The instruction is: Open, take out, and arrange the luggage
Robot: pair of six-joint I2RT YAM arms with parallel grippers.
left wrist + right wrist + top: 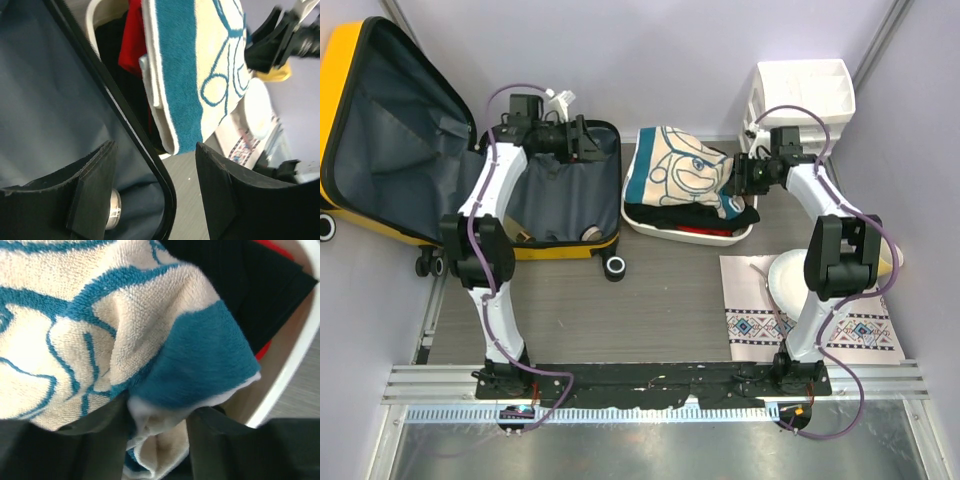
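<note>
The yellow luggage lies open at the left, its lid leaning up and its dark grey lining showing. My left gripper hovers over the right rim of the lower half, open. In the left wrist view that gripper straddles the black zipper band with nothing clamped. A cream and teal cartoon towel lies over black and red clothes in the white basin. My right gripper is at the towel's right corner. In the right wrist view the right gripper stands open, with the towel lying loose between its fingers.
A white drawer organizer stands at the back right. A patterned mat with a white bowl lies by the right arm. A small round metal thing rests inside the luggage. Walls close in on three sides.
</note>
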